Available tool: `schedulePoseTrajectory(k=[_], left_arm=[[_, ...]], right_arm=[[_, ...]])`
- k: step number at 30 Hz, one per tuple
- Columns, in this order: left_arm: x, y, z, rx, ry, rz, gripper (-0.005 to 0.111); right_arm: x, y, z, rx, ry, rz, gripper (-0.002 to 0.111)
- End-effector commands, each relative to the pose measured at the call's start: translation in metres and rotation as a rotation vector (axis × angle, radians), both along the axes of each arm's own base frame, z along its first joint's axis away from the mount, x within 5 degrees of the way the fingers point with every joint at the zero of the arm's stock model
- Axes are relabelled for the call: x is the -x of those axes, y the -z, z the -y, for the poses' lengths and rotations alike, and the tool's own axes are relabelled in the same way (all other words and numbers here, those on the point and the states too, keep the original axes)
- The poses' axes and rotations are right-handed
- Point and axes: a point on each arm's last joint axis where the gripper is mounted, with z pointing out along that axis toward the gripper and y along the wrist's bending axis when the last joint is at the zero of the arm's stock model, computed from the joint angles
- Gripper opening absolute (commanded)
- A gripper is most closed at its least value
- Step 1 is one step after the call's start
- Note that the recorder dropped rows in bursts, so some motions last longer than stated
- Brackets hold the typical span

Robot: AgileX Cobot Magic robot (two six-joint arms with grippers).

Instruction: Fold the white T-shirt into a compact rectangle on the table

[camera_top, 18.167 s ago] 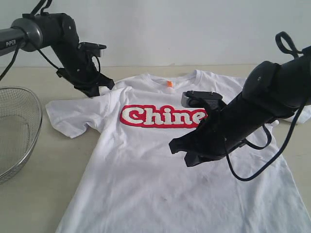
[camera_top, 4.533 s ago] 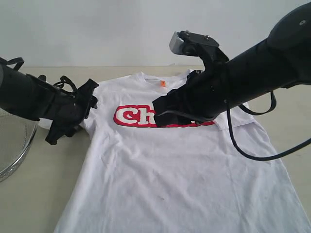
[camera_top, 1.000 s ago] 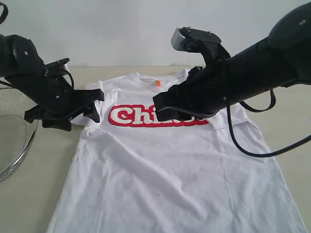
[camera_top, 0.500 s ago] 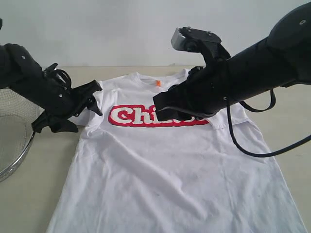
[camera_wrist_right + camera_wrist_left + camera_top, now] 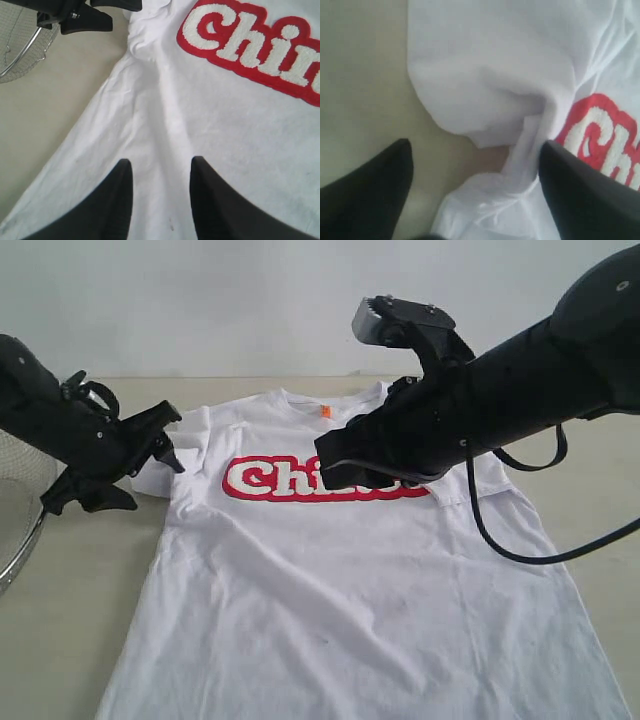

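the white t-shirt (image 5: 350,580) lies face up on the surface (image 5: 60,640). my left tool (image 5: 168,440) gapes empty by the bunched sleeve (image 5: 485,95). my right tool (image 5: 160,162) hangs parted over the chest, seemingly gripping nothing. unpressed, that sleeve could unfold, and a shallow pinch might drag the shirt askew.

Up at twelve o'clock, a plain wall (image 5: 220,300), pale grey-white and matte, stretching from nine round to three. Just below it, a straight seam against the far edge of the table (image 5: 70,640). Pale beige wood-look top with faint grain, showing at seven and eight o'clock and again out at three and four. Over at nine o'clock, cut off by the frame edge, a round wire-mesh basket (image 5: 15,520) with a dull grey metal rim, resting on the tabletop. Soft, even lighting throughout, throwing only weak, blurred shadows onto the beige. Same beige and same mesh glimpsed through the right wrist camera too.
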Motion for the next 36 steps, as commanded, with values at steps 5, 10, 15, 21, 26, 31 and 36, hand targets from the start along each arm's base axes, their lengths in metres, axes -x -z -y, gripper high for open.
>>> schedulePoseTrajectory(k=[5,10,15,21,26,31,36], left_arm=[[-0.003,0.002,-0.002,0.014,-0.043,0.023,0.066],[-0.002,0.002,0.0,0.035,-0.028,0.02,0.066],[-0.001,0.002,-0.001,0.058,-0.016,0.003,0.066],[-0.001,0.0,-0.012,0.067,-0.031,-0.015,0.066],[0.0,0.001,-0.019,0.074,-0.036,-0.032,0.066],[0.0,0.001,-0.02,0.072,-0.04,-0.029,0.066],[-0.002,0.0,-0.021,0.083,-0.072,-0.014,0.066]], right_arm=[[0.0,-0.002,0.0,0.0,-0.001,0.01,0.034],[0.0,-0.002,0.0,0.001,0.004,0.014,0.034],[-0.001,-0.002,0.0,0.002,0.008,0.018,0.034],[-0.001,-0.002,0.0,0.002,0.008,0.018,0.034],[-0.001,-0.002,0.0,0.002,0.008,0.018,0.034],[-0.001,-0.002,0.0,0.002,0.009,0.02,0.034],[-0.001,-0.002,0.0,0.002,0.009,0.02,0.034]])
